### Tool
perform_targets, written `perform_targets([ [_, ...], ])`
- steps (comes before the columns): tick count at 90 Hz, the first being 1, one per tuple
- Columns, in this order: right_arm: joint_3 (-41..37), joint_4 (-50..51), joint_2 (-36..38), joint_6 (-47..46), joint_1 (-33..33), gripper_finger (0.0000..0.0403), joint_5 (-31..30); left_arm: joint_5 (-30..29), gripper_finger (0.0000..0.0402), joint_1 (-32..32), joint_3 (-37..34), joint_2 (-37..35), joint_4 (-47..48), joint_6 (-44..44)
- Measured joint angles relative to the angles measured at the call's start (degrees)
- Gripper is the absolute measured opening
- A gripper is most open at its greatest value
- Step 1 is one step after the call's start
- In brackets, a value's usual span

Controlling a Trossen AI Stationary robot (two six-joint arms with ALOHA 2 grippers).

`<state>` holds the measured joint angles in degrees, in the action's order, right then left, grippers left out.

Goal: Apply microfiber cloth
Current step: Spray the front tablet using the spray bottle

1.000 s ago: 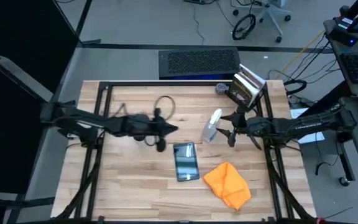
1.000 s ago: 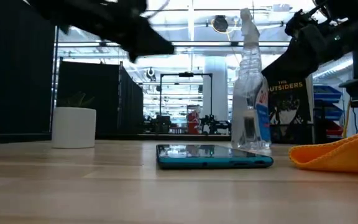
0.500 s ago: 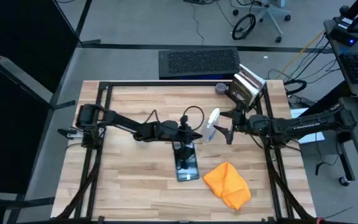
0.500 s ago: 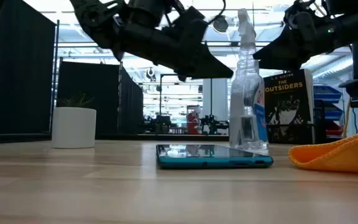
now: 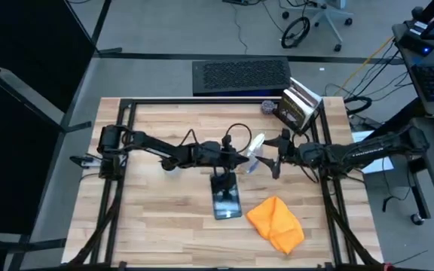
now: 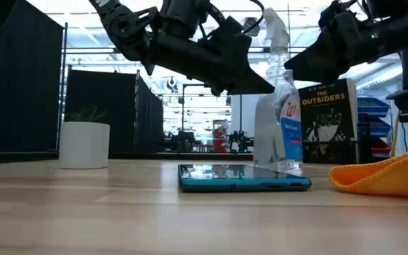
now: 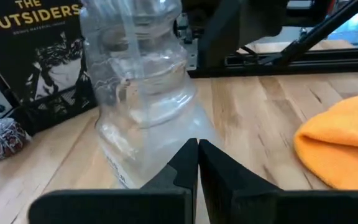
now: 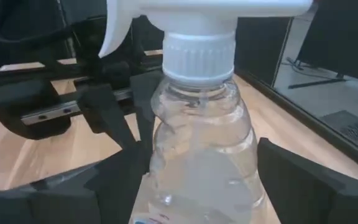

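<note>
- Left gripper point(image 5: 241, 159) fingers pressed together, tip against tilted spray bottle point(image 5: 255, 153).
- Right gripper point(image 5: 271, 156) spread around bottle, seemingly loose.
- Microfiber cloth point(image 5: 276, 223) lower right, cut off in low view.

Grey floor surrounds the wooden table point(image 5: 157, 218), with a wheeled office chair point(image 5: 324, 16) beyond it under bright ceiling lights.
</note>
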<state>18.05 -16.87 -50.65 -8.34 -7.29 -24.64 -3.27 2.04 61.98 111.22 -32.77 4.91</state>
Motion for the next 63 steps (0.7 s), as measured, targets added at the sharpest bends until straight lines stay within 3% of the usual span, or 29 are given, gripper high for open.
perform_targets([
  [26,8.36,18.63,-0.04,-9.88,-6.90,0.0281,-6.35,-0.84,0.0002,0.02,-0.04,-0.04,0.47,0.02],
  [51,15.08,34.52,-0.31,-18.26,-12.11,0.0281,-2.13,-6.70,0.0002,0.61,-0.12,-0.50,1.20,0.07],
  [63,17.64,39.04,-0.18,-18.16,-12.80,0.0281,-4.49,-6.39,0.0002,0.29,-0.20,-2.03,1.26,0.07],
])
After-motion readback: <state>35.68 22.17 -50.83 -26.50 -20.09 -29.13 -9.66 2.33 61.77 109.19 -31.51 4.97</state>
